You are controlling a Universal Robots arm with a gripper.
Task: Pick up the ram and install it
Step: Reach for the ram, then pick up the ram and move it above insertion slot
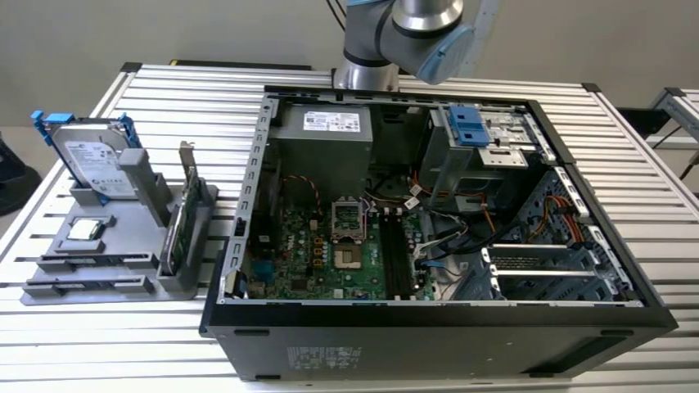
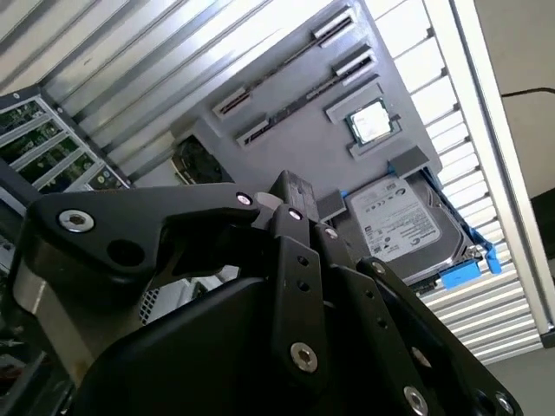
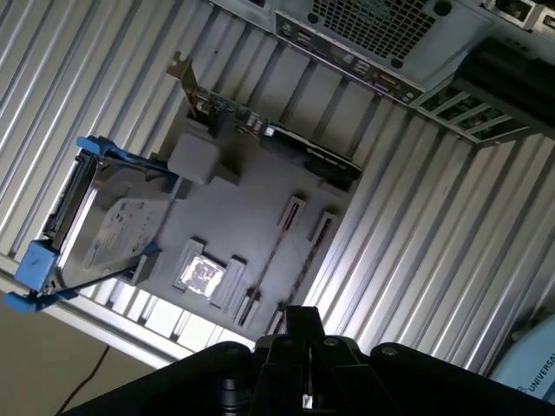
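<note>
Gripper (image 3: pixel 303 328), black jaws clenched on nothing, hangs above a grey moulded parts holder (image 3: pixel 260 186) beside an open black computer case (image 1: pixel 437 332).

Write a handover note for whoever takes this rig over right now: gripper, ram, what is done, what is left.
Gripper: above the holder, touching nothing; shut.
Ram: seemingly on edge in a holder slot, hard to make out.
Done: nothing that shows; the board slots look empty.
Left: pick-up and install.
</note>
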